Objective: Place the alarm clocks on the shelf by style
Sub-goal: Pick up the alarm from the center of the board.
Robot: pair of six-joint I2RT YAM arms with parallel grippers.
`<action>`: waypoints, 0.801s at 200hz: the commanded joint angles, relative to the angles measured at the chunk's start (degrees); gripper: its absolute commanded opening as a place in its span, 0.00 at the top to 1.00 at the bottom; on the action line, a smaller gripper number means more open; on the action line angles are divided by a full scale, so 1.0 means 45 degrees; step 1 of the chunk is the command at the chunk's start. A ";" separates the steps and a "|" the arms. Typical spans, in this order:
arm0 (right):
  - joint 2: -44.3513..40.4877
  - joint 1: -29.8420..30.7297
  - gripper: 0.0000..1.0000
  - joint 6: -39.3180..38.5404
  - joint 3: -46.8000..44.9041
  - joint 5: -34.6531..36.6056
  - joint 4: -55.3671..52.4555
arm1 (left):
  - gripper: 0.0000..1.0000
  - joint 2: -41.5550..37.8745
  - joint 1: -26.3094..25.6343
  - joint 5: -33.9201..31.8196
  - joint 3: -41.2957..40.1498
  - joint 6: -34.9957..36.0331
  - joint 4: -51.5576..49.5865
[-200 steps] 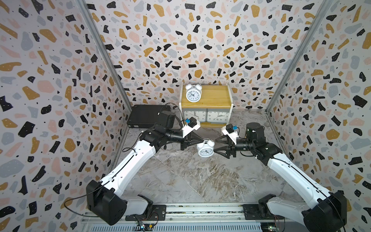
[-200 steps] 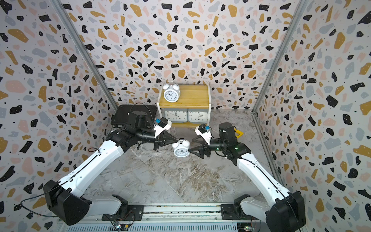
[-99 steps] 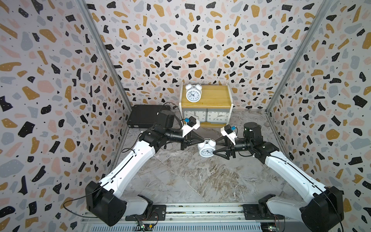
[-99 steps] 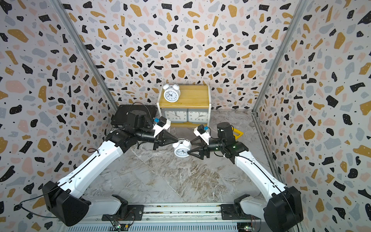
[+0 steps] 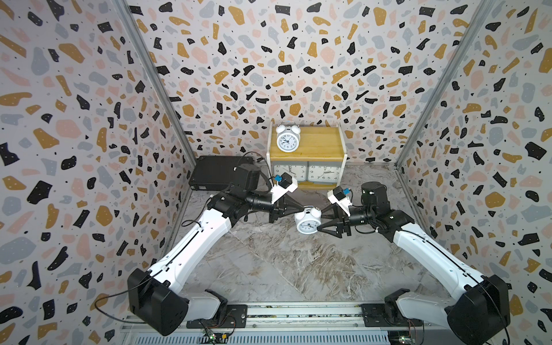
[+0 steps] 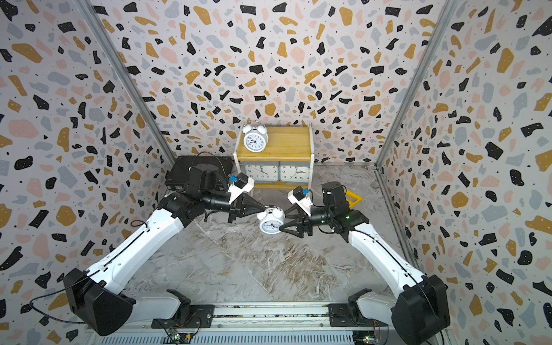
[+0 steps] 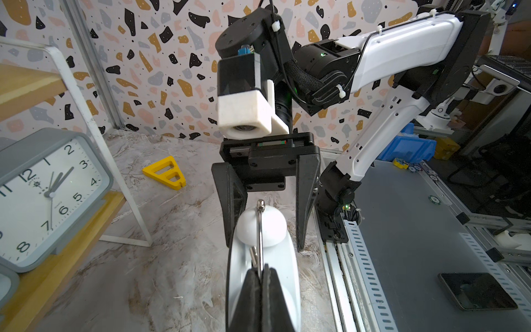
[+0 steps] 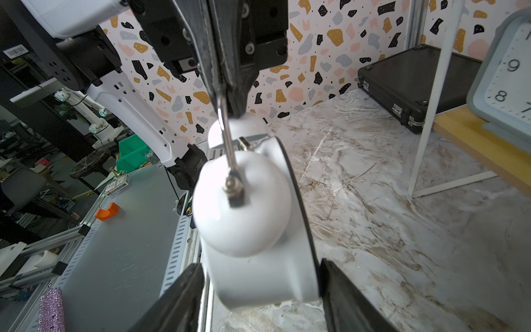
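Before the shelf (image 5: 316,146), left hand (image 5: 294,210) pinches round clock (image 5: 307,223) by handle.

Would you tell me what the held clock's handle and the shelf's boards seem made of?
The handle is thin, silvery, glinting: probably polished metal wire. The shelf boards are yellowish with faint grain lines: likely smooth-finished wood or bamboo.
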 commanded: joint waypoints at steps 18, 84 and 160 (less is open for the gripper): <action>-0.0006 -0.0024 0.38 -0.0313 0.0619 -0.0399 -0.0255 | 1.00 0.0100 0.0051 0.0523 0.0171 -0.0229 0.0997; -0.0137 -0.0022 0.67 -0.0042 0.0678 0.0360 -0.0060 | 0.86 0.0155 0.0039 0.0080 0.0263 -0.0435 0.1083; -0.0951 -0.0333 0.75 0.1184 0.0662 0.2196 0.1709 | 0.38 -0.1309 0.1190 -0.3502 -0.1113 -0.2235 0.2868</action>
